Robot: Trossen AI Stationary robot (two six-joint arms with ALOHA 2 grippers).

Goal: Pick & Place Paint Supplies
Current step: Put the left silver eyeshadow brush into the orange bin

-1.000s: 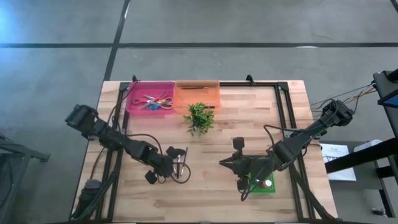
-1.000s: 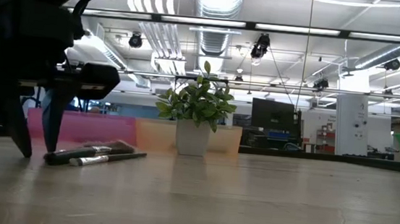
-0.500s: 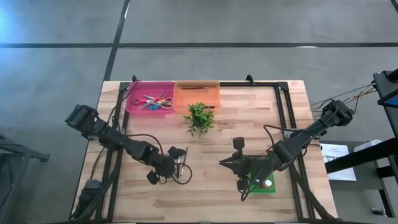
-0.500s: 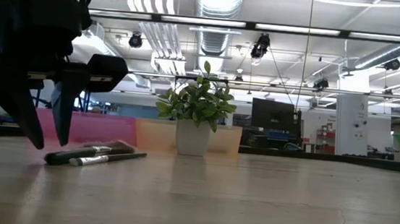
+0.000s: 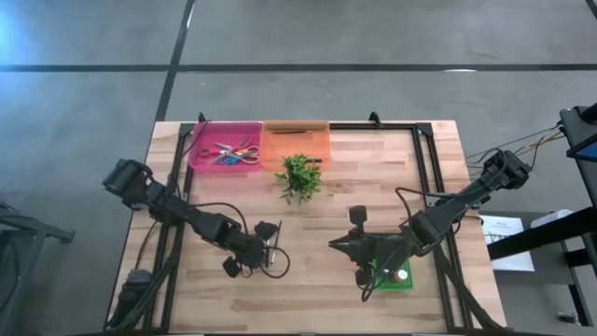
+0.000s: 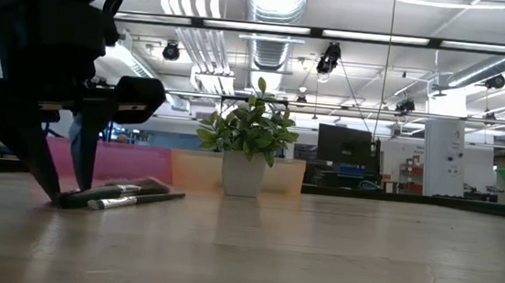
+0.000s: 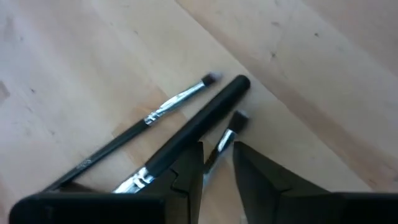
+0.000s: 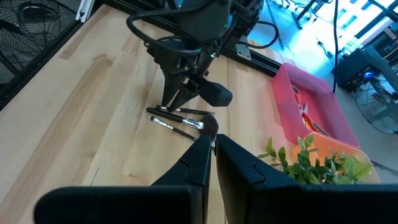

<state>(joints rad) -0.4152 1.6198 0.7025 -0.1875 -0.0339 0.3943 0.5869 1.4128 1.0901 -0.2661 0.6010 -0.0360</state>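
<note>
While the right claw (image 5: 338, 245) hung shut and empty beside the green bin (image 5: 395, 277), the left claw (image 7: 217, 163) stood slightly open, fingertips apparently straddling one brush (image 7: 222, 140) among three on the table (image 5: 317, 299).

Light wood plank table (image 5: 317, 299) with black rails running down both sides. At the far edge, a pink bin (image 5: 225, 147) and an orange bin (image 5: 297, 143) sit side by side, touching. A small potted plant (image 5: 298, 175) stands just in front of the orange bin. Three thin dark-handled brushes (image 7: 180, 106) lie flat in a loose cluster on the left-centre boards, one thicker with a fluffy brown head (image 6: 152, 186). A green bin (image 5: 395, 277) sits near the right front.
</note>
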